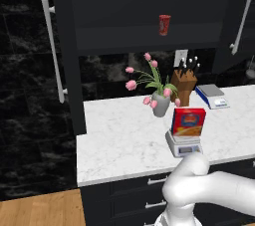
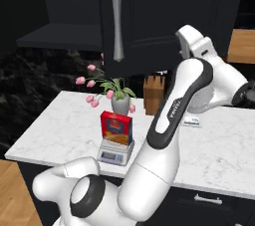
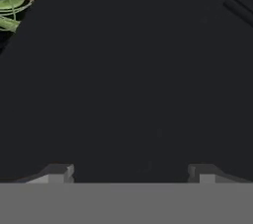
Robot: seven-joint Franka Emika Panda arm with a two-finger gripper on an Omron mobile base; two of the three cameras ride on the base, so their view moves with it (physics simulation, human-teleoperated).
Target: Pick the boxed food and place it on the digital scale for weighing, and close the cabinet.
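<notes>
Marble table already carries the boxed food upright on the digital scale, well behind your end effector. Its fingers stand apart, holding nothing, right up against a dark cabinet door; press flat and steady to swing it shut.

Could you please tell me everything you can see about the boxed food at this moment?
The boxed food is a red cardboard-looking carton with blue sides, a blue logo and a yellow-orange food picture on its front. It stands upright on the flat top of the small silver-grey digital scale, near the front edge of the white marble counter, in front of the potted pink tulips. Nothing else touches it.
</notes>
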